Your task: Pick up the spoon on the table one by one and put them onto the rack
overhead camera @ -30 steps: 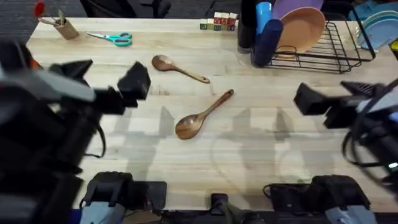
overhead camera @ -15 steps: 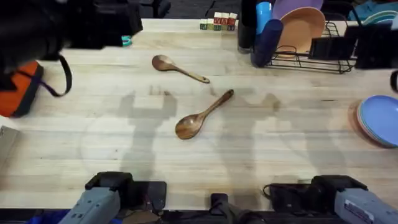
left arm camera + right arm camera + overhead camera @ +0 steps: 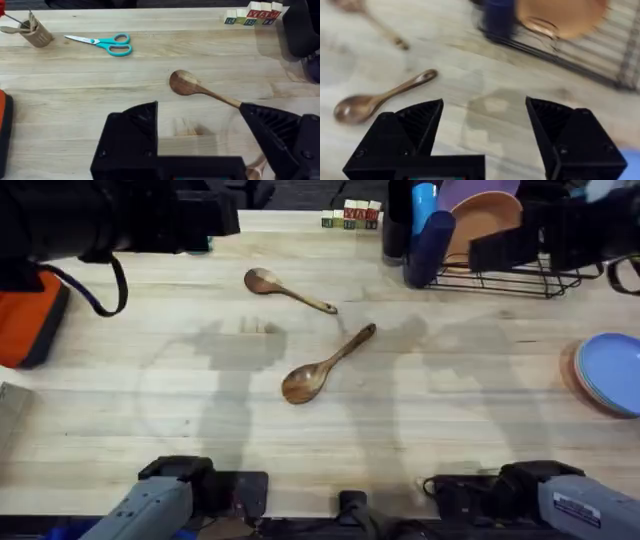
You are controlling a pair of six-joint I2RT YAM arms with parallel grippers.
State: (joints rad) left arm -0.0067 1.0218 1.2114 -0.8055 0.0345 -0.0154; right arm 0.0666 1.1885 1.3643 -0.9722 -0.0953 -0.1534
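Out on the pale light-grained wooden worktop (image 3: 450, 410) both brown wooden spoons are lying flat, nobody's got them. The shorter brown wooden spoon (image 3: 287, 289) sits toward the far side, and the longer brown wooden spoon (image 3: 326, 365) lies on a diagonal just below it, near but not touching. Neither one has budged since half a second ago.

The black wire dish rack (image 3: 520, 265) is at the far right, holding a tan plate (image 3: 485, 225) and a dark blue cup (image 3: 430, 245). A stack of light blue plates (image 3: 610, 373) sits at the right edge of the worktop.

What changed: the left arm has stretched a bit further right along the far edge, and the right arm's dark bulk now covers more of the rack than before.

Left claw (image 3: 200, 132) is spread wide and empty, with the shorter spoon's bowl just beyond it. Right claw (image 3: 485, 125) is also spread and empty, hovering above bare wood with the longer spoon off to one side

Teal-handled scissors (image 3: 102, 42) and a tan wooden utensil cup (image 3: 36, 31) are at the far left
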